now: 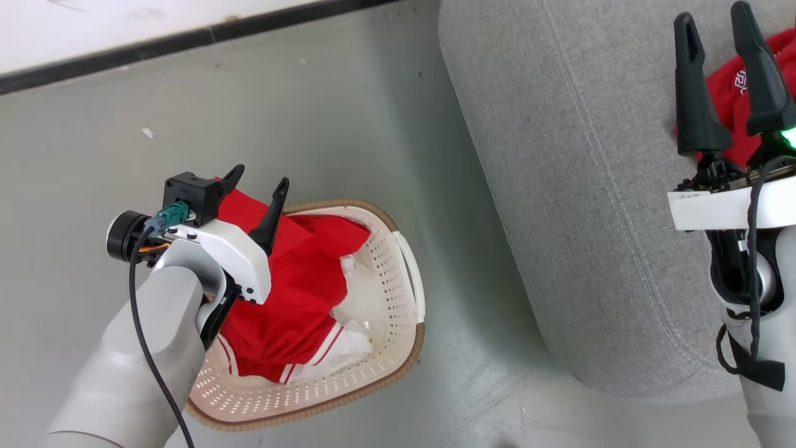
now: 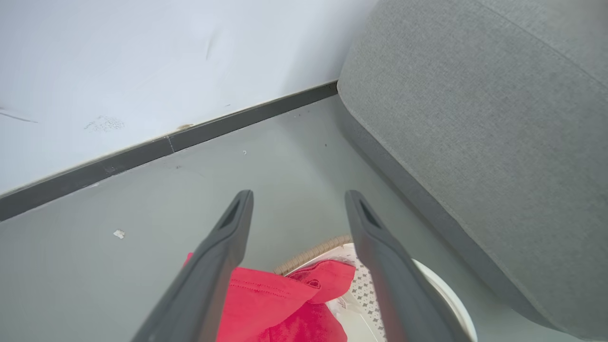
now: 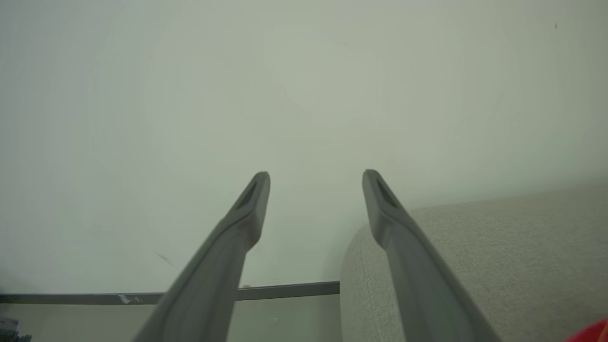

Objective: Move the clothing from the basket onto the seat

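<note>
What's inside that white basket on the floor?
Red clothing with white striped trim lies in the basket, with white material beside it. Whatever lies beneath the pile is covered.

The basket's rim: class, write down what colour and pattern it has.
Brown with a woven look, edging the cream-white basket; shows best in the head view.

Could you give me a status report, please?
Left claw open over basket; right claw open over seat. Clothing in basket, one piece on seat. No obstacle seen.
</note>
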{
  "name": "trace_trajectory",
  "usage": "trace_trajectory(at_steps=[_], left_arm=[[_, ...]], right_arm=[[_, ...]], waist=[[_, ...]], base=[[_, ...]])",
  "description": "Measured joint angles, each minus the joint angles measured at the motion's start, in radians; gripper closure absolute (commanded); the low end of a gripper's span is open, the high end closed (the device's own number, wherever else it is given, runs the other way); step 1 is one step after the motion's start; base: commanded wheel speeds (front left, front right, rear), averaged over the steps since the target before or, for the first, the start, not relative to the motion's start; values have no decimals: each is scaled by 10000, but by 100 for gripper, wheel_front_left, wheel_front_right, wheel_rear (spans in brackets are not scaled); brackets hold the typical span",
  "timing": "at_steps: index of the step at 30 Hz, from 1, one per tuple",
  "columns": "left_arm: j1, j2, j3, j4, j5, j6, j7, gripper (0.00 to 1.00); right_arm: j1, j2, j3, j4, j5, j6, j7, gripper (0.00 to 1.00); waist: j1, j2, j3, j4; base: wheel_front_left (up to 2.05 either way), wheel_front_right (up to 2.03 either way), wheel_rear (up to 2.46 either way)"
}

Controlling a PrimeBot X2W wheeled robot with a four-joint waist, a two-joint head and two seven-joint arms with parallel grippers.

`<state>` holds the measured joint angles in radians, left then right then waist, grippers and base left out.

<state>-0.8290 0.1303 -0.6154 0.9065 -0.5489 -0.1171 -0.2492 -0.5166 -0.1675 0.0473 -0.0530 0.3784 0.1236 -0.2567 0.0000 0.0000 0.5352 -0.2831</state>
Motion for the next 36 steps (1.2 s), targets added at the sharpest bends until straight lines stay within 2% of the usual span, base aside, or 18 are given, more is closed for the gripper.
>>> trace_trajectory(at_steps=[7,14,30,36], left_arm=[[388,311,681,-836,-247,115,-8,0],[872,612,1651,-2167,-324,594,-33,0],[3474,961,3703,-4391,-598,1628,-33,0],[4547,932,3893,-4930,-598,1793,-33,0]], right_arm=[[469,-180,130,244,31,0,0,0],[975,-326,186,343,96,0,0,0],[2415,-491,-102,585,182,0,0,0],[2925,-543,-316,639,161,0,0,0]], waist=[[0,0,-822,423],[0,0,-1517,773],[0,1,-2918,1475],[0,0,-3368,1651]], base=[[0,0,0],[0,0,0],[0,0,0],[0,0,0]])
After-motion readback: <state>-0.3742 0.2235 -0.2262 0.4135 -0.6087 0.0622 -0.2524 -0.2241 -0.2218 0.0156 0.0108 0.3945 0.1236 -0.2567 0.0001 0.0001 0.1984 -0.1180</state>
